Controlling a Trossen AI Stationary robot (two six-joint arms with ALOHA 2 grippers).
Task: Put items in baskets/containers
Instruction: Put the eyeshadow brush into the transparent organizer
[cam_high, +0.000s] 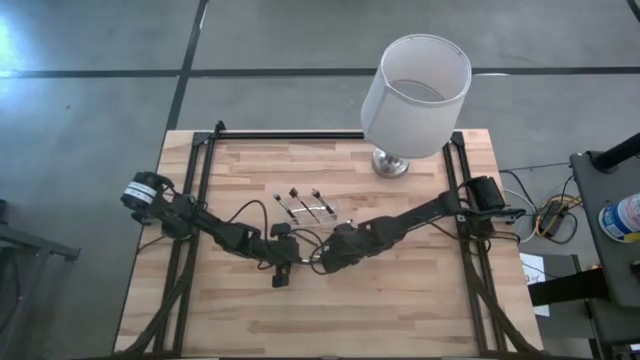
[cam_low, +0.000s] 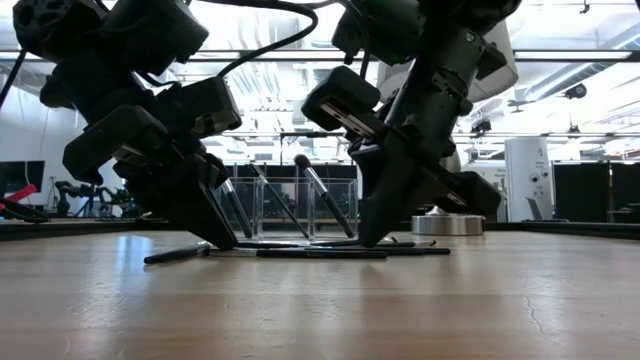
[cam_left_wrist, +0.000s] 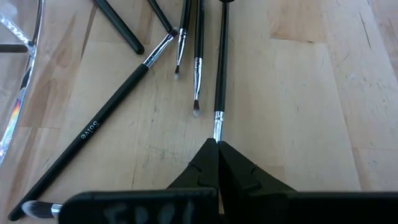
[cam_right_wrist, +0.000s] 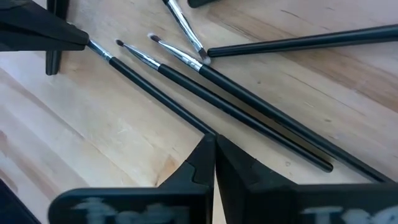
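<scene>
Makeup brushes (cam_left_wrist: 198, 59) lie in a loose bundle on the wooden table (cam_high: 400, 300), just beside the clear tray (cam_high: 305, 205), where a few already stand. One thin black-handled brush (cam_right_wrist: 158, 93) has both tips on it: the left gripper (cam_left_wrist: 217, 144) pinches its silver ferrule end, while the right gripper (cam_right_wrist: 214, 138) is closed over the handle end. Its long axis runs straight between the two grippers, bristles toward the left one. Two arms pulling on one slim brush could bend it, or a pinch could slip and scatter the neighbours near the tray.
</scene>
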